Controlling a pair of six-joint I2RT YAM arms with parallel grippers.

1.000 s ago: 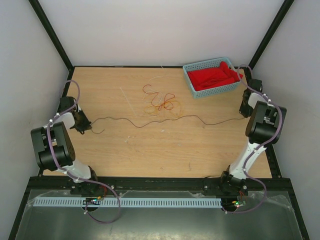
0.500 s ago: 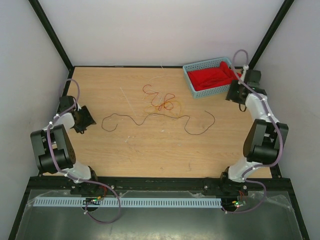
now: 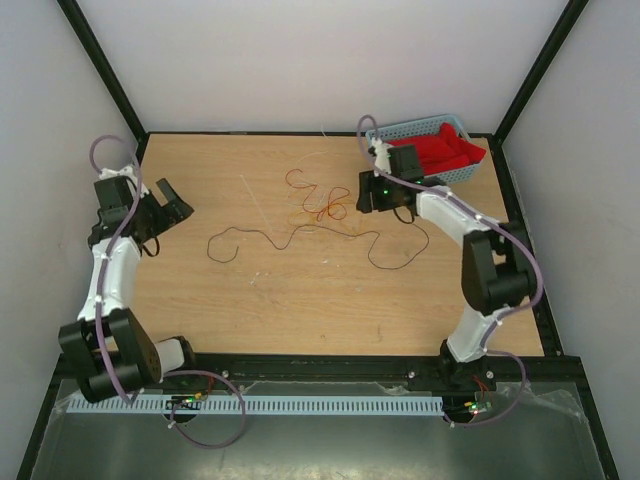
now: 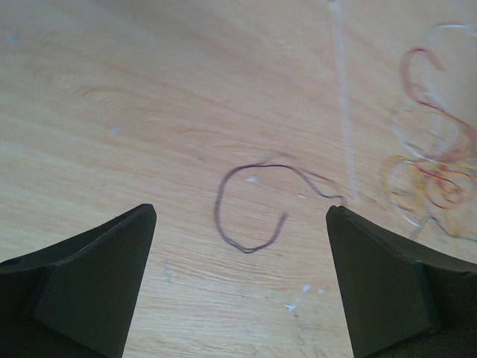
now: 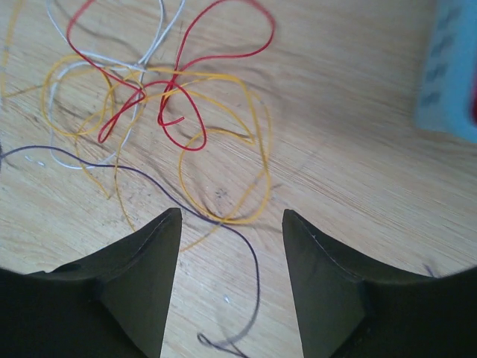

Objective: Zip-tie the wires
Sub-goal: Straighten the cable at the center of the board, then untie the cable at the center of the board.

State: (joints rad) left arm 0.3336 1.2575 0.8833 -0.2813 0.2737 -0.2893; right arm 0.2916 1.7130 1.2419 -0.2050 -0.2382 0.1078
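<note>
The wires [image 3: 322,205] lie as a loose red and orange tangle on the wooden table, back of centre. A dark brown strand [image 3: 300,240] snakes slack in front of them. My left gripper [image 3: 168,215] hovers at the table's left side, open and empty. In the left wrist view its wide gap [image 4: 240,210] frames the dark strand's curled end [image 4: 222,224]. My right gripper [image 3: 366,196] hangs just right of the tangle, open. In the right wrist view its gap [image 5: 231,214] stands over the dark strand [image 5: 255,257] and an orange loop [image 5: 257,149], with red loops [image 5: 186,97] beyond.
A blue basket [image 3: 400,130] holding red cloth [image 3: 445,150] stands at the back right, close behind the right arm. A thin pale strip [image 3: 255,200] lies on the table left of the tangle, also in the left wrist view as a pale strip [image 4: 344,112].
Both grippers opened and let go of the dark strand, which went from stretched straight to slack curves. The right arm swung left from the table's right edge to the tangle. The left arm rose.
</note>
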